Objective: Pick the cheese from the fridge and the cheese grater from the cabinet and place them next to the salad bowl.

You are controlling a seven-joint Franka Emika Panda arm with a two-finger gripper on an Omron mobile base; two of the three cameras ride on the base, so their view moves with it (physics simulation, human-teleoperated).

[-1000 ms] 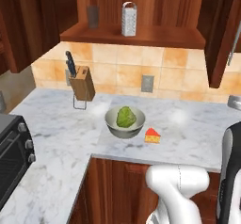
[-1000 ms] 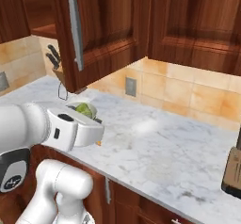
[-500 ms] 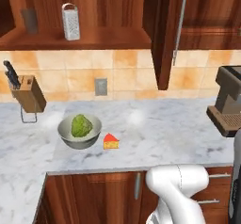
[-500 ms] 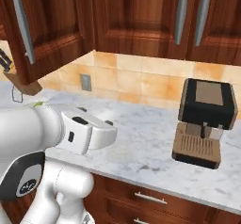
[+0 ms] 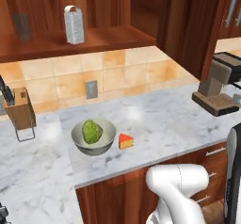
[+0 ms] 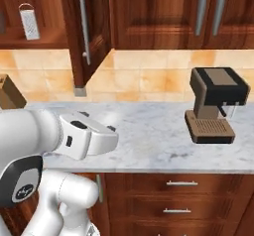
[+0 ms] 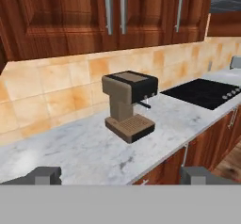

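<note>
Here, the kitchen as seen from the mobile base at this moment. Against the pictures of a second and half a second ago, the whole scene has slid sideways: the base has been driving and turning, so the shift belongs to the cameras, not to the objects.

On the marble counter [image 5: 155, 119] the salad bowl [image 5: 93, 136], holding its green lettuce head [image 5: 92, 131], stands with the cheese [image 5: 125, 141] just beside it on its right, apart from the rim by a narrow gap. That half of the task appears complete.

The cheese grater [image 5: 74, 25] stands upright on the open shelf of the cabinet [image 5: 94, 37], up and to the left of the bowl, with a darker grey cup [image 5: 21, 27] well apart on the same shelf. From the right-hand camera the grater [image 6: 29, 22] sits at the far upper left, beyond the open cabinet door [image 6: 84, 31].

The gripper [image 7: 120, 173] has its finger tips [image 7: 44, 173] spread to their widest and holds nothing. It points at the coffee machine [image 7: 129, 105] and, beyond it, a black hob [image 7: 202, 92], so away from the shelf.

By inference, the fetching of the grater is the step in hand: the arm must be brought round and raised toward the shelf before any grasp.

A knife block [image 5: 18, 109] stands at the counter's left.
</note>
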